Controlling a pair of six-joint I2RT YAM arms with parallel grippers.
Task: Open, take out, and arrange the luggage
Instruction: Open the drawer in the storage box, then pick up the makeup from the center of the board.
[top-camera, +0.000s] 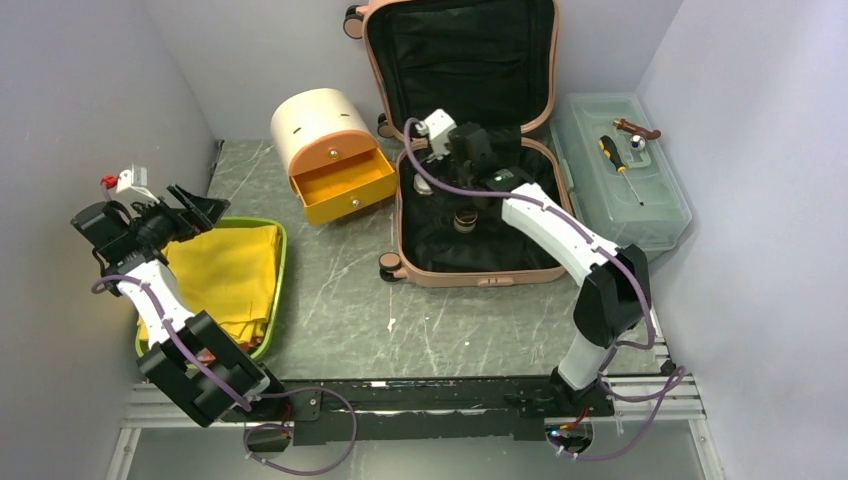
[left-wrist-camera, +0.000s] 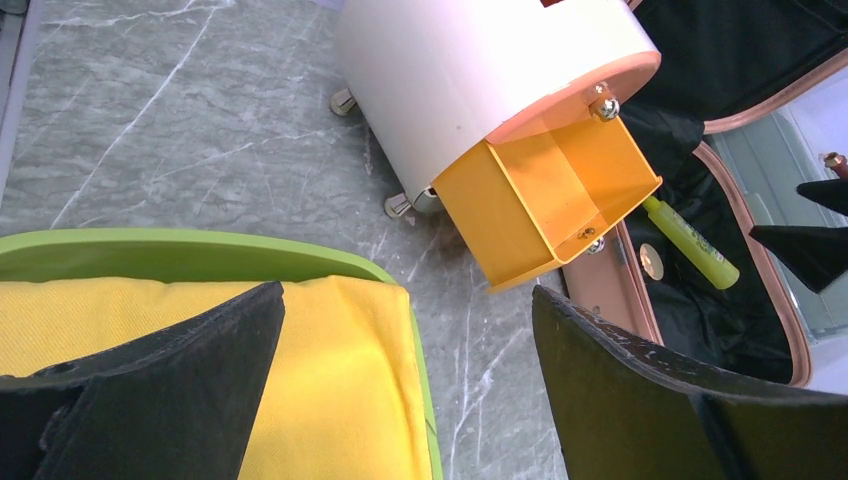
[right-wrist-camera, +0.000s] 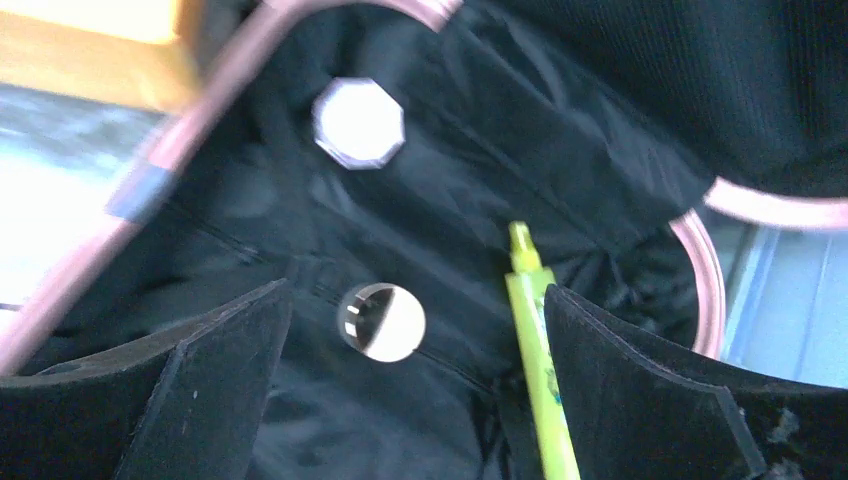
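Left gripper (left-wrist-camera: 408, 292) spread wide, right gripper (right-wrist-camera: 417, 288) too; one luggage (top-camera: 460, 60), two discs (right-wrist-camera: 358, 122), one marker (right-wrist-camera: 535, 350)

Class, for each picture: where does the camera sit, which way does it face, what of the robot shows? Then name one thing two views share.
Top external: above and behind the arms, looking down on the table; the left arm and right arm show.
Left wrist: above the green tray, facing the cream drawer box and the luggage; the left gripper shows.
Right wrist: over the open luggage, facing down into it; the right gripper shows.
Shared: both wrist views show the green marker in the luggage.
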